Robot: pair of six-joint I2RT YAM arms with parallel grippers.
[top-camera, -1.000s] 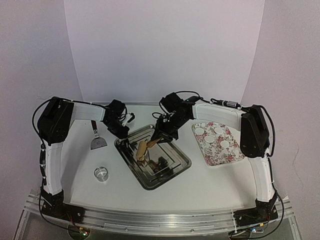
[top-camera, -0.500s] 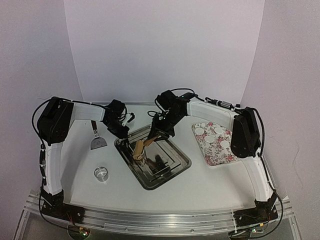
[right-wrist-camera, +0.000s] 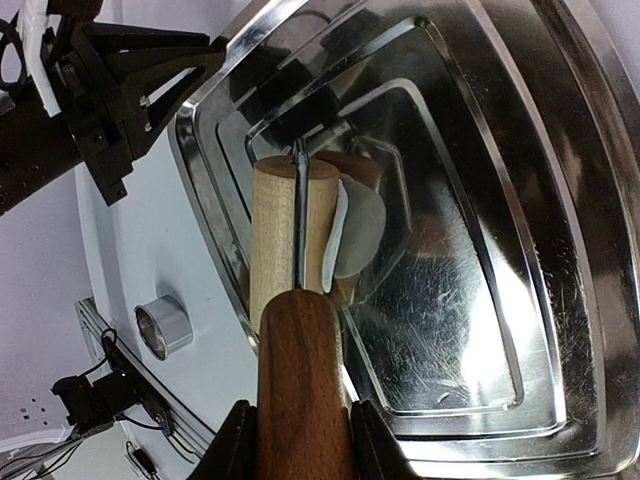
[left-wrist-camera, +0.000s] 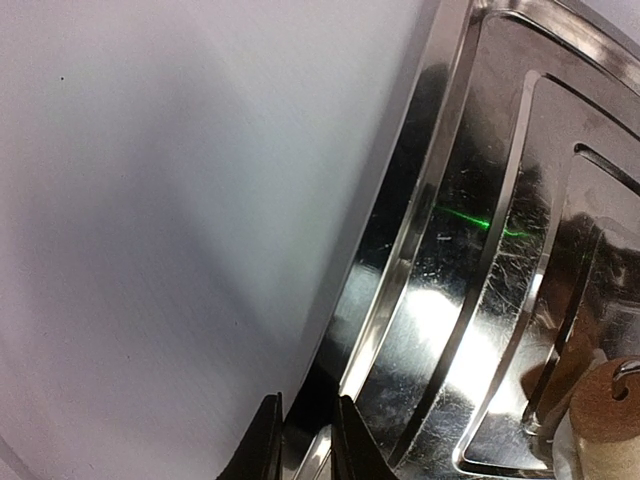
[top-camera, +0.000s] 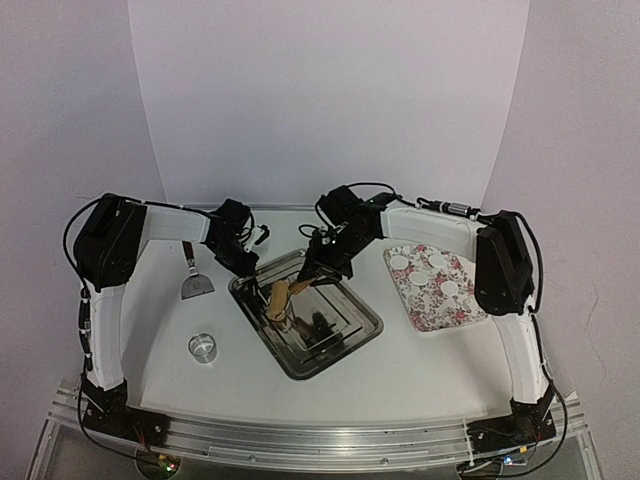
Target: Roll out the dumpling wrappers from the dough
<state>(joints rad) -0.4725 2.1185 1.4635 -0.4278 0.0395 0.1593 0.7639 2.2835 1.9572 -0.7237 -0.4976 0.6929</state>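
A steel tray lies mid-table. My left gripper is shut on its far-left rim, and in the left wrist view the rim sits pinched between the two fingertips. My right gripper is shut on the dark wooden handle of a rolling pin. Its pale roller rests in the tray with a thin flat piece of dough clinging to its side. Several dumpling wrappers, small white discs, lie on a floral plate at the right.
A clear ring cutter stands on the table left of the tray and also shows in the right wrist view. A metal scraper lies at the far left. The left arm's wrist hangs close over the tray's corner.
The right gripper and rolling pin have shifted a little to the left over the tray. The left gripper has stayed on the tray's rim.
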